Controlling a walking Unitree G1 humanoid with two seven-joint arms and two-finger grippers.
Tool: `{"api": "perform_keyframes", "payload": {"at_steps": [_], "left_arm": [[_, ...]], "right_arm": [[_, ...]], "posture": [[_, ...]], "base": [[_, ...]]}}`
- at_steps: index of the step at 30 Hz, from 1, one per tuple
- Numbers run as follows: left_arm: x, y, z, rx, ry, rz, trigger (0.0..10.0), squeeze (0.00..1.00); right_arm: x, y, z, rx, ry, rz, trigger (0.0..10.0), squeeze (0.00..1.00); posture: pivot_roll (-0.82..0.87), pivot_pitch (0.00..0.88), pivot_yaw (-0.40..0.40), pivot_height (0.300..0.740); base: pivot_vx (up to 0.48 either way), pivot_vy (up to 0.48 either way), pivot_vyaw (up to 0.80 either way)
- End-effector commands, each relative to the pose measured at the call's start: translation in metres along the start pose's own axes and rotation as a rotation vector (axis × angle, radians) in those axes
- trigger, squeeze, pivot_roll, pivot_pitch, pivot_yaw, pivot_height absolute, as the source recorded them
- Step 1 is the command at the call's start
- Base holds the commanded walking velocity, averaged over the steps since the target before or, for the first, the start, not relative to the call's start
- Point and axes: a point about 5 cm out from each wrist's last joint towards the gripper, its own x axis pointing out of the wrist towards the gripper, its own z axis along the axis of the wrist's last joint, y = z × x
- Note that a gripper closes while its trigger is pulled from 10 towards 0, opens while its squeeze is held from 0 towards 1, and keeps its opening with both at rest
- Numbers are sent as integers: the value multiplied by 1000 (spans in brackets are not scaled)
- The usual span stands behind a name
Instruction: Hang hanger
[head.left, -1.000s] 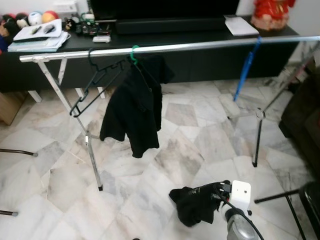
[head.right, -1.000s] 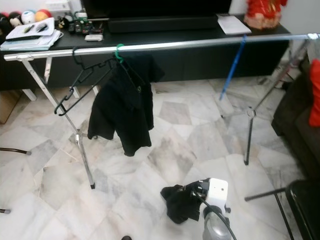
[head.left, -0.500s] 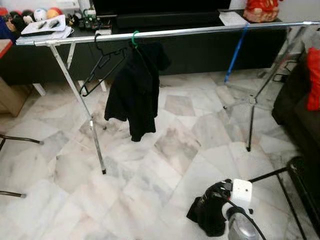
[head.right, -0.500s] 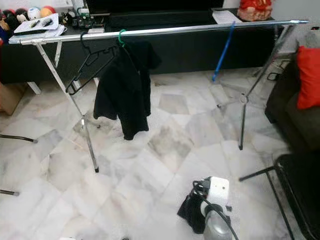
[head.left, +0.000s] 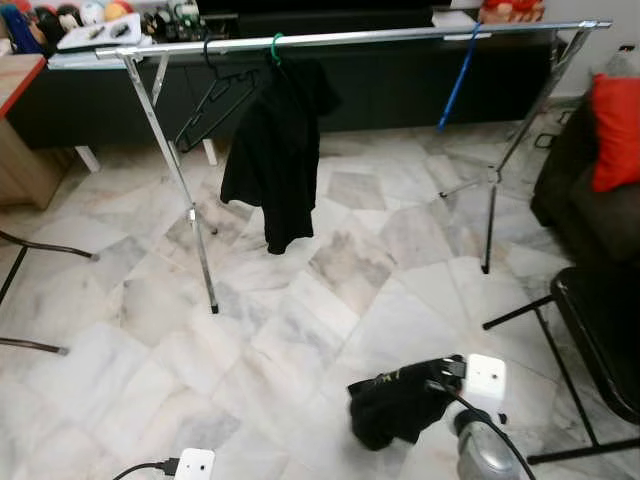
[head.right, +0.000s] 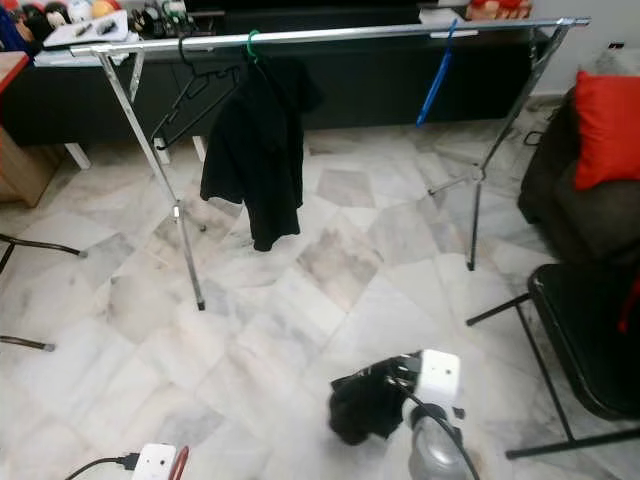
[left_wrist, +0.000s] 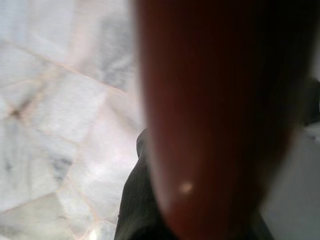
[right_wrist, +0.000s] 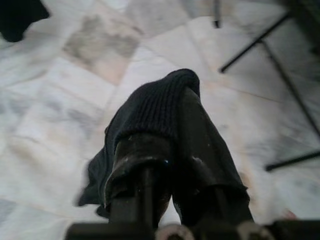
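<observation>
Left wrist view: largely blocked by a blurred reddish-brown shape close to the lens; marble floor (left_wrist: 55, 100) beside it. State of the left end effector cannot be told.

Right end effector (head.left: 432, 383): low in the head views, above the floor, fingers wrapped in a black knitted garment (head.left: 395, 405). In the right wrist view the two fingers (right_wrist: 145, 165) stand close together, with the knit draped over and between them, so the grip is closed on the cloth. Any hanger inside that bundle is hidden.

Drying rack: its silver rail (head.left: 380, 36) runs left-right across the far part of the scene on angled legs. An empty black hanger (head.left: 215, 95) hooks over the rail near its left end; its long axis is tilted, sloping down toward the left. Just to its right a black shirt (head.left: 275, 150) hangs from a green hook (head.left: 274, 45), long axis vertical, hem well above the floor. A blue strap (head.left: 458, 65) hangs slanted farther right.

Dark tabletop (head.left: 60, 60) behind the rack carries small clutter, too small to identify. A red cushion (head.left: 616, 130) is cut off at the right edge.
</observation>
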Motion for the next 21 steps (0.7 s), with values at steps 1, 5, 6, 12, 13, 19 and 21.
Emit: {"api": "perform_keyframes", "payload": {"at_steps": [1,5,6,12,13,19,21], "left_arm": [[-3,4,-19,12,66,10,10000,0],[-3,4,-19,12,66,10,10000,0],[-3,4,-19,12,66,10,10000,0],[-3,4,-19,12,66,10,10000,0],[-3,4,-19,12,66,10,10000,0],[-2,0,-16,14,66,8,10000,0],[0,-56,51,60,-74,-81,10000,0]], "right_arm": [[-1,4,-1,13,-4,4,10000,0],[-1,4,-1,13,-4,4,10000,0],[-1,4,-1,13,-4,4,10000,0],[-1,4,-1,13,-4,4,10000,0],[-1,4,-1,13,-4,4,10000,0],[-1,4,-1,13,-4,5,10000,0],[8,11,14,12,-34,31,10000,0]], "posture": [[-22,192,-25,740],[-22,192,-25,740],[-22,192,-25,740],[-22,192,-25,740],[-22,192,-25,740],[-21,192,-25,740],[-9,159,-4,740]], "base": [[-337,0,0],[-337,0,0],[-337,0,0],[-337,0,0],[-337,0,0],[-337,0,0],[321,0,0]]}}
